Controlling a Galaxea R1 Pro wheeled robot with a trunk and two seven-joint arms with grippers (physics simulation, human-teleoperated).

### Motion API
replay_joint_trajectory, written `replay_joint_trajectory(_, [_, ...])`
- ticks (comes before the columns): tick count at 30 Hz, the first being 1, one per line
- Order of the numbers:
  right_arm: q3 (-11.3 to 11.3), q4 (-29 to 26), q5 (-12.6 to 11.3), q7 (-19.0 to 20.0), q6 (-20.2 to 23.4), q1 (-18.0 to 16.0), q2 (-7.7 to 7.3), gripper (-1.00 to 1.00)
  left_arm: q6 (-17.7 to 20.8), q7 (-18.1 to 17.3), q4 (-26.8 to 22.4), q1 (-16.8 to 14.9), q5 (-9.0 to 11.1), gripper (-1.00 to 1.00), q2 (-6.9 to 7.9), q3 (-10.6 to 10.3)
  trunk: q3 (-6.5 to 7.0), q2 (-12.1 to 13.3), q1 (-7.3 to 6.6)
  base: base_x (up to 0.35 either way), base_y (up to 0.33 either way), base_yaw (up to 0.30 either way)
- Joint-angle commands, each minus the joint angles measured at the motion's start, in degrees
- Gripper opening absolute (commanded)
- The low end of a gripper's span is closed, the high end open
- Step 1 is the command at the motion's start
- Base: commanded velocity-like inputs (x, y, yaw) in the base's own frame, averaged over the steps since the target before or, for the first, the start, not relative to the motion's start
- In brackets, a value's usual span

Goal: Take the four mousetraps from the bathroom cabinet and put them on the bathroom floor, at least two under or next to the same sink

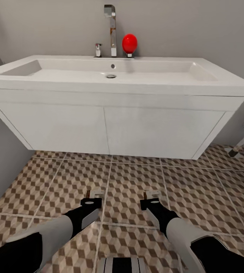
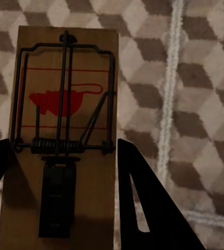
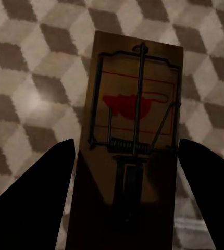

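While both arms reach fwd over the floor (image 1: 197,189), a white wall-hung sink (image 1: 110,125) spans the upper half of the head view, w/ a chrome tap (image 1: 111,30) and a red egg-shaped item (image 1: 129,43) at its back edge against a grey wall (image 1: 197,26). Tiles carry a brown, beige and cream cube print w/ pale grout. Left gripper (image 1: 93,195) and right gripper (image 1: 151,196) sit side by side low in that view, near each other, in front of the sink and short of its underside; each shows a small pale-and-brown bit at its tip, too small to read there. Left wrist view: a trap (image 2: 65,140), a brown wooden board w/ black wire bar, coil spring and a red mouse print, lies between the two dark fingers (image 2: 153,208); its long axis runs along the fingers, pointing away from the camera, spring end nearer the camera, wire loop end farther. Fingers are clamped on the board's long edges, so the left is grasping it, above the tiles beside a grout line. Right wrist view: a second trap (image 3: 133,151) of the same kind sits between that gripper's fingers (image 3: 34,203), long axis also along them, tilted slightly, loop end farthest; the right looks to be grasping it too, over tile.
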Motion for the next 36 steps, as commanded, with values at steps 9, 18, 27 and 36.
replay_joint_trajectory(9, [0.5,-0.1,-0.59,-0.34,0.36,-0.01,-0.08,-1.0,0.34,0.39,-0.11,-0.06,-0.06,-1.0,0.04,-0.28,-0.04,-0.02,0.02,0.334,0.0,0.0])
replay_joint_trajectory(18, [0.5,-0.05,-0.67,-0.34,0.36,-0.01,-0.08,-1.0,0.31,0.39,-0.05,-0.06,-0.07,-1.0,0.05,-0.32,-0.04,-0.02,0.02,0.335,0.0,0.0])
replay_joint_trajectory(27, [0.5,-0.2,-0.65,-0.34,0.27,-0.01,-0.08,-1.0,0.27,0.39,-0.11,-0.06,-0.09,-1.0,0.03,-0.38,0.08,-0.02,0.02,0.321,0.0,-0.043])
replay_joint_trajectory(36, [0.5,-0.35,-0.59,-0.34,0.27,-0.01,-0.16,-1.0,0.3,0.39,-0.33,-0.06,-0.12,-1.0,-0.12,-0.3,0.28,-0.02,0.02,0.026,0.0,-0.071])
